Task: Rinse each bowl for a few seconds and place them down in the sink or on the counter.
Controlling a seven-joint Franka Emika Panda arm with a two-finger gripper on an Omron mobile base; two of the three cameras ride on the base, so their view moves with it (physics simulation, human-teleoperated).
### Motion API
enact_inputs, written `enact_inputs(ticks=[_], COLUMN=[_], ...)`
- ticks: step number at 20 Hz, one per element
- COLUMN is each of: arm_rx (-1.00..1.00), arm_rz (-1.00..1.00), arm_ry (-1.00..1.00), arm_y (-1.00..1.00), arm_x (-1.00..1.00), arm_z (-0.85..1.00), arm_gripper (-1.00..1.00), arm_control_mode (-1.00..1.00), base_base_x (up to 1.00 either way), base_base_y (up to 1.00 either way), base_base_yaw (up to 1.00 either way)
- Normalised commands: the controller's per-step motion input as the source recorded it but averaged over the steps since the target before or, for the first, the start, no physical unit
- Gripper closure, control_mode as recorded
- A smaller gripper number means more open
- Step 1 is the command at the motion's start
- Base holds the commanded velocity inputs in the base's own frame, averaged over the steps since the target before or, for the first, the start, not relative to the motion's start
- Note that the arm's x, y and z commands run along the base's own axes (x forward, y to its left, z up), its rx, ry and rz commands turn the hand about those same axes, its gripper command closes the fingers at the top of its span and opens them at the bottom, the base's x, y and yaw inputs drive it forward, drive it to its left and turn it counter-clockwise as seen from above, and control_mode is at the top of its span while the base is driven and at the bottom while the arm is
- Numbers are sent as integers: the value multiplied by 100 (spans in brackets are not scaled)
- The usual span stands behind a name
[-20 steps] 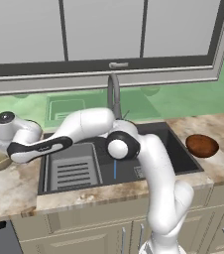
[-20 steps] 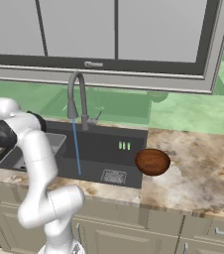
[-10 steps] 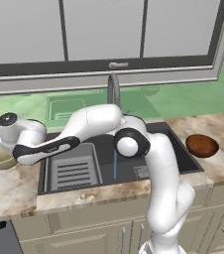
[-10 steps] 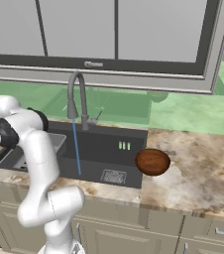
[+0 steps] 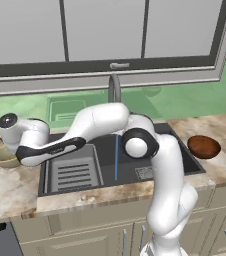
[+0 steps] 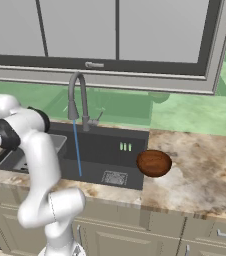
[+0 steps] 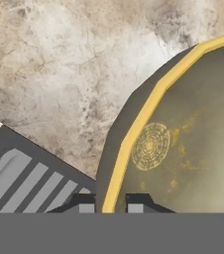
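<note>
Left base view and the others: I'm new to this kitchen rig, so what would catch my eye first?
The white arm stretches left across the dark sink to the olive-gold bowl held above the counter; in the hand view its fingers straddle the bowl's rim. A thin blue stream runs from the faucet into the basin, and a reddish-brown bowl sits at the sink's right.

Bare worktop (image 7: 59,64) lies open at ten o'clock of the olive-gold bowl (image 7: 183,149), with the slotted tray (image 7: 25,183) at seven o'clock.

Brown bowl (image 6: 154,163) on counter (image 6: 200,165) by sink (image 6: 107,150); tap (image 6: 78,100) running.
</note>
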Motion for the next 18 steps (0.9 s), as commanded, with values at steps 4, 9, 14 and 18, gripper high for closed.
enact_inputs(ticks=[4,9,14,18], arm_rx=[-1,0,0,0], arm_rz=[-14,-13,-12,-11], arm_ry=[0,0,0,0], arm_y=[-20,-22,-23,-23], arm_x=[-11,-13,-17,-22], arm_z=[21,23,22,13], arm_gripper=[100,100,100,100], arm_control_mode=[-100,-100,-100,-100], base_base_x=[0,0,0,0], base_base_y=[0,0,0,0], base_base_yaw=[0,0,0,0])
